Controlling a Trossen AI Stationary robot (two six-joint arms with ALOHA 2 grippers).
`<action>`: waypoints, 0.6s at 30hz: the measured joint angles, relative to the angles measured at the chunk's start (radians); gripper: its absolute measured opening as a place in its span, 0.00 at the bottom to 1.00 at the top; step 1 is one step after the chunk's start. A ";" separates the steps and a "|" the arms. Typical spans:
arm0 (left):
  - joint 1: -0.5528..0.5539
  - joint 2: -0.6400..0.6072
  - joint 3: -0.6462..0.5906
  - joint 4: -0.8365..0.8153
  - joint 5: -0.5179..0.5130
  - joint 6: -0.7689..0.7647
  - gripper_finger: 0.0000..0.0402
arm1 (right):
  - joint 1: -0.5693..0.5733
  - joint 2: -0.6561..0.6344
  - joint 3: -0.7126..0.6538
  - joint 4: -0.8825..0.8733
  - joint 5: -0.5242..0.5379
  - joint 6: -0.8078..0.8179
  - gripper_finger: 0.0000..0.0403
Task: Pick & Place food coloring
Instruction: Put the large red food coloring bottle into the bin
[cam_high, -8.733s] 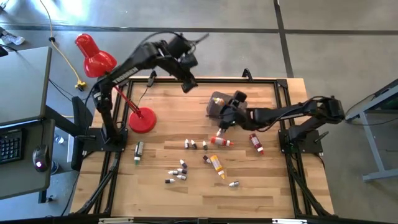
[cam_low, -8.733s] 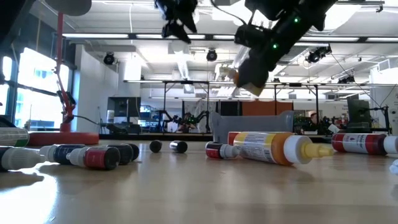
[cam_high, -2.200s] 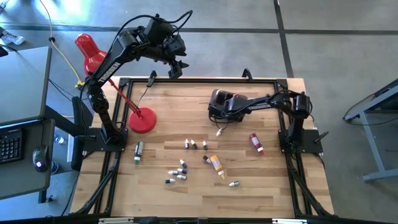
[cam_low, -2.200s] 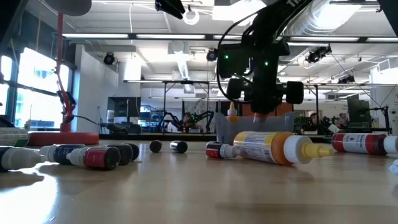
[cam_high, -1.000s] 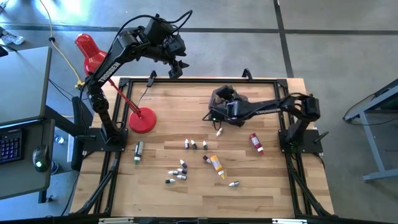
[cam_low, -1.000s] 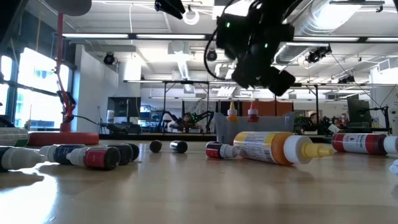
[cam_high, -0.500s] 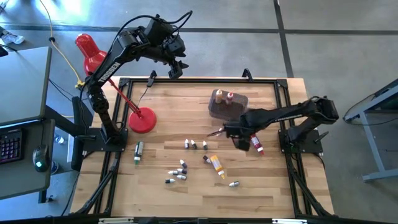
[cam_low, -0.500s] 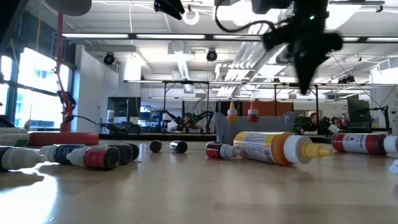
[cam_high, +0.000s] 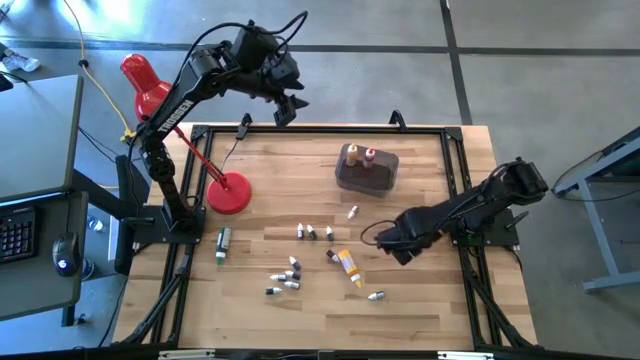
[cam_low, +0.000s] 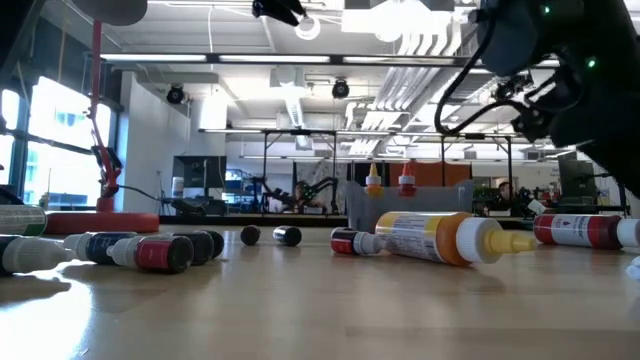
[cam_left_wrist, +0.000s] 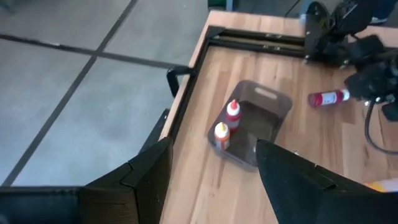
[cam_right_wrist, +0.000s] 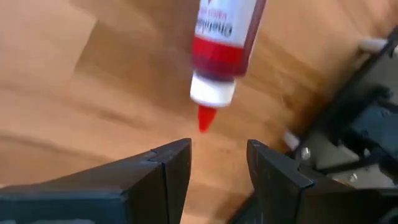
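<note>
Right claw (cam_right_wrist: 208, 163), released, hangs just over the red bottle (cam_right_wrist: 222, 46) on the tabletop (cam_high: 300, 300): approach step. Next, lower and clench. Left claw (cam_high: 285, 108) waits raised, also released.

Two upright bottles, orange-capped (cam_high: 353, 152) and red-capped (cam_high: 370, 155), upper centre | red bottle (cam_right_wrist: 222, 46) lying flat, tip toward frame bottom | yellow bottle (cam_high: 347, 265) and small dark-and-white ones (cam_high: 288, 275) scattered flat, lower centre

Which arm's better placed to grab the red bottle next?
Right. The right gripper is open and low over the table, with the red bottle lying just ahead of its fingers. The left gripper hangs open beyond the table's far edge, away from every loose bottle.
</note>
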 joint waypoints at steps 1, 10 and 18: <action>0.000 0.000 0.000 0.005 0.002 0.000 0.56 | -0.001 0.000 -0.009 0.015 0.014 0.000 0.37; 0.000 0.000 0.000 0.001 0.017 0.000 0.56 | -0.042 -0.001 -0.077 0.165 0.063 -0.109 0.37; 0.000 0.000 0.000 0.001 0.014 0.004 0.56 | -0.050 -0.001 -0.082 0.149 0.055 -0.135 0.37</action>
